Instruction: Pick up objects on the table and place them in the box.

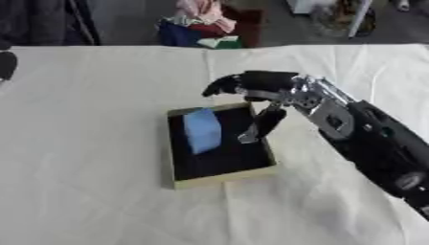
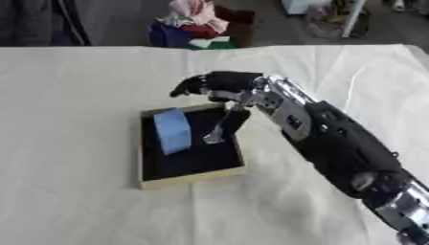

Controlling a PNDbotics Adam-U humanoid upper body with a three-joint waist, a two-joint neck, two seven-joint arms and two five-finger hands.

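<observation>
A white cloth is covering the table and is showing a few creases. At the far left edge of the left eye view, a dark rounded shape is peeking in; what it is cannot be told.

Near the middle of the cloth, a shallow box with pale tan walls and a black inside is lying flat, slightly askew. Inside it, toward its left and far part, a light blue block is sitting on the black floor, leaning a little, with nothing touching it.

Just to the right of the block, the right hand is hanging over the far right part of the box. Its fingers are stretching leftward in a relaxed, slightly bent line above the box's far wall, and its thumb is pointing down into the box, the tip ending well above the black floor, beside the block in the view. The hand is spread wide and is holding nothing.

Further right, the black and silver right arm is running down toward the lower right corner, lying above the cloth
</observation>
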